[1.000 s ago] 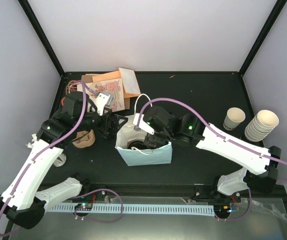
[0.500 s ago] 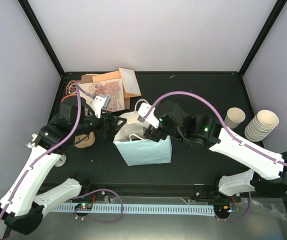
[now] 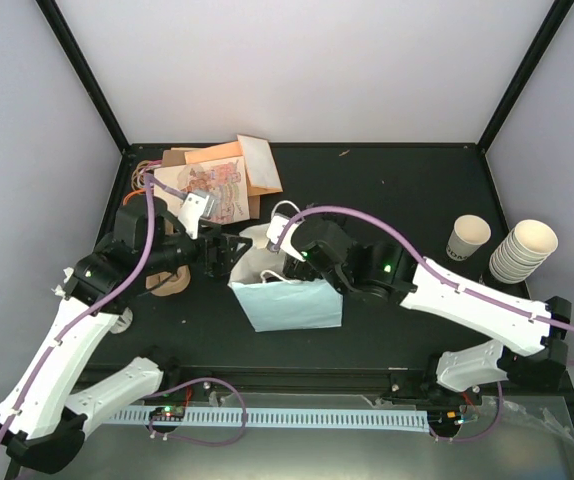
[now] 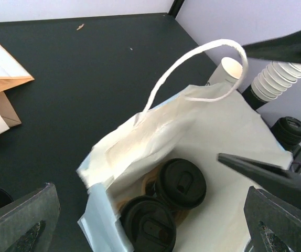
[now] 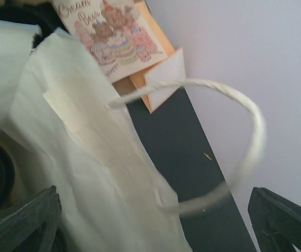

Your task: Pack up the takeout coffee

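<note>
Two takeout coffees, black lids up (image 4: 181, 182) (image 4: 148, 224), sit in a brown pulp carrier (image 4: 149, 185) at the bottom of the light blue paper bag (image 3: 292, 305). The bag's white inside (image 4: 229, 131) shows in the left wrist view. My left gripper (image 3: 224, 250) hovers open at the bag's left rim, above the lids (image 4: 148, 210), holding nothing. My right gripper (image 3: 289, 258) is open over the bag's back rim. In its own view it (image 5: 153, 220) faces the bag's inner wall. The blurred white handle loop (image 5: 255, 131) curves between its fingers, untouched.
Printed cards and envelopes (image 3: 217, 175) lie at the back left. A single lidless cream cup (image 3: 469, 237) and a stack of cups (image 3: 525, 250) stand at the right edge. A brown object (image 3: 167, 278) sits under my left arm.
My right gripper has lifted out of the bag's mouth and now sits at its back rim. The bag's top has narrowed. My left gripper has stayed nearly in place.
</note>
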